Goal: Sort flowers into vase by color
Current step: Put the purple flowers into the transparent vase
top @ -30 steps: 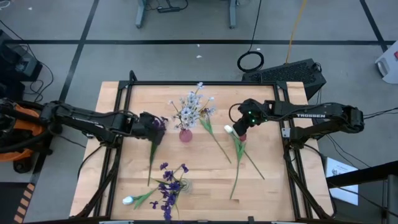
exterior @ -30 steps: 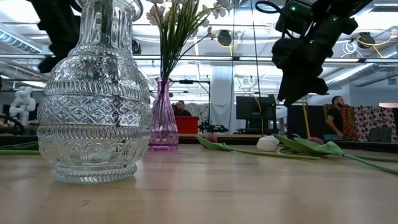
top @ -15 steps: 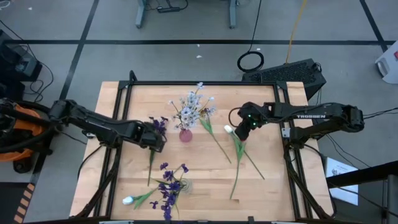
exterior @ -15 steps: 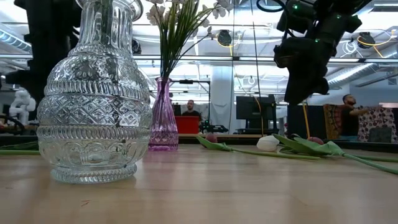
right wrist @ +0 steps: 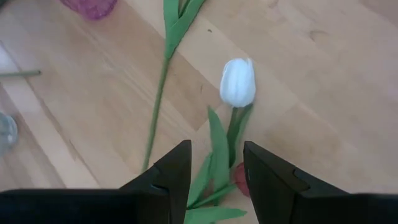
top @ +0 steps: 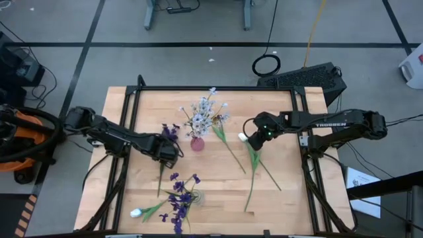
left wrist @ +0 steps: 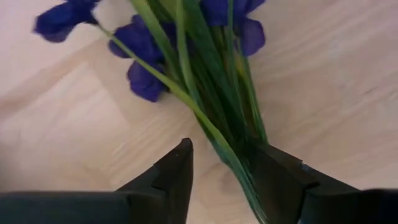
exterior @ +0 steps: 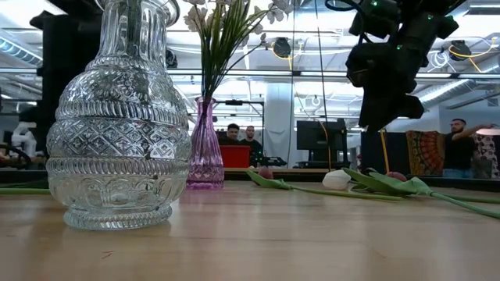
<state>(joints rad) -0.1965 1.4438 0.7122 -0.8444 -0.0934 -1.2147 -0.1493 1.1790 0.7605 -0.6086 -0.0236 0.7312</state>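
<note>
Surface: your wooden table (top: 284, 198), black-framed.
Room: people behind the pink vase (exterior: 205, 144).
Left gripper (left wrist: 219, 163): fingers spread, straddling purple flower (left wrist: 186, 37) stems, just left of the vase.
Right gripper (right wrist: 216, 163): fingers apart, holding nothing, above white tulip (right wrist: 237, 82), right of vase.
Low view only: glass vase (exterior: 117, 133) looks empty.

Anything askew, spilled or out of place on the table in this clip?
One oddity: a white tulip lies beside the clear vase holding purple flowers, away from the other tulips. Nothing is spilled or tipped over.
</note>
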